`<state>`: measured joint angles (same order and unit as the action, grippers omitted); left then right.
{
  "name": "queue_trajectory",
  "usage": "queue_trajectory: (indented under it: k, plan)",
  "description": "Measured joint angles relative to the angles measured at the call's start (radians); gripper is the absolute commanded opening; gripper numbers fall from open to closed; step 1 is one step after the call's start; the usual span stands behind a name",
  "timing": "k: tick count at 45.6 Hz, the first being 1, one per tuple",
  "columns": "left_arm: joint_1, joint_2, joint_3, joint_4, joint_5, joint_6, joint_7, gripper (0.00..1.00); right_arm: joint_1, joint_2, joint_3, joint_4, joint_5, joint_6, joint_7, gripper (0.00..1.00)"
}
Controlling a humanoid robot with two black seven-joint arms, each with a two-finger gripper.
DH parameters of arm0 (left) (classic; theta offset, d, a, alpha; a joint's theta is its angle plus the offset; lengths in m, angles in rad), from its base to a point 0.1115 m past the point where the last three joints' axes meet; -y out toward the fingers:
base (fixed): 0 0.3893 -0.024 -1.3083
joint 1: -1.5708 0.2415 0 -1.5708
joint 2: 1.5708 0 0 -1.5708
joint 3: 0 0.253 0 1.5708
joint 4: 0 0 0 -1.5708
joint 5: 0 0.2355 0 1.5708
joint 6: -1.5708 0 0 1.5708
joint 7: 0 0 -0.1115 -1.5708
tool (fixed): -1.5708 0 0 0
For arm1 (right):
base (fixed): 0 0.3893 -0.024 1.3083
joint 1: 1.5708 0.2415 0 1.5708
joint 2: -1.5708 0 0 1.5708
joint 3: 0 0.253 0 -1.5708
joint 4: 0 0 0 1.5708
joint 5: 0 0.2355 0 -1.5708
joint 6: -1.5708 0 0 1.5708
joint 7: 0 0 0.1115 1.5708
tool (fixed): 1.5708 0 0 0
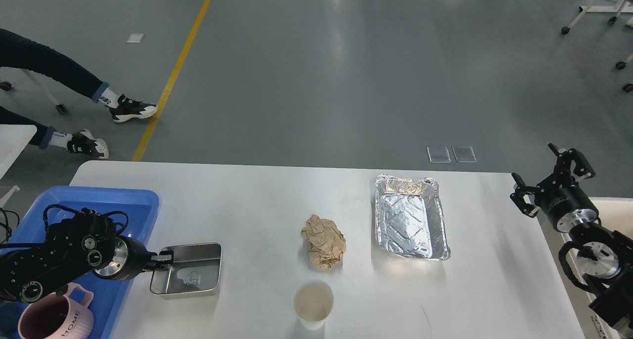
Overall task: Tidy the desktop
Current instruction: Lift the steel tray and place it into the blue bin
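Note:
The white desktop [257,205] fills the lower part of the head view. My left gripper [164,261] is shut on the left rim of a small steel tray [190,272] and holds it tilted just above the desktop, beside the blue plastic tray [104,200]. A crumpled brown paper ball [324,242] lies mid-table. A paper cup [312,304] stands near the front edge. A foil tray [409,216] lies to the right. My right gripper [551,178] is open and empty, off the desktop's right edge.
A pink mug [52,319] marked HOME stands in the blue tray's near end. A cream-coloured bin [610,208] sits beyond the right edge under my right arm. A person's legs and shoes [113,106] are on the floor at far left.

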<state>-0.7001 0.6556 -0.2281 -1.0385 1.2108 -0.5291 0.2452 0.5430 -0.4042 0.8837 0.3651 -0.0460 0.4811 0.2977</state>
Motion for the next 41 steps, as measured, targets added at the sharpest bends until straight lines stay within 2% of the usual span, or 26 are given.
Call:
queue_trajectory:
  k: [9,15,22,26,33,41]
  plan:
    - [-0.016,0.111,-0.013,-0.095,-0.002,-0.048,-0.031,0.00,0.000,-0.005,0.001,0.000,0.000,0.001,0.000,1.00]
    - [-0.017,0.268,-0.025,-0.224,-0.006,-0.053,-0.094,0.00,0.000,-0.008,0.001,0.000,0.001,0.001,-0.001,1.00]
    - [-0.007,0.489,-0.064,-0.359,-0.017,-0.053,-0.133,0.00,-0.001,-0.014,0.004,0.000,0.002,0.001,-0.002,1.00]
    - [-0.004,0.621,-0.082,-0.411,-0.047,-0.053,-0.182,0.00,-0.001,-0.014,0.004,0.000,0.002,0.001,-0.002,1.00]
    - [-0.004,0.813,-0.113,-0.435,-0.102,-0.054,-0.263,0.00,0.000,-0.014,0.005,0.004,0.002,0.000,-0.002,1.00]
    - [-0.014,0.975,-0.126,-0.427,-0.130,-0.074,-0.389,0.00,0.002,-0.013,0.005,0.004,0.001,-0.003,-0.002,1.00]
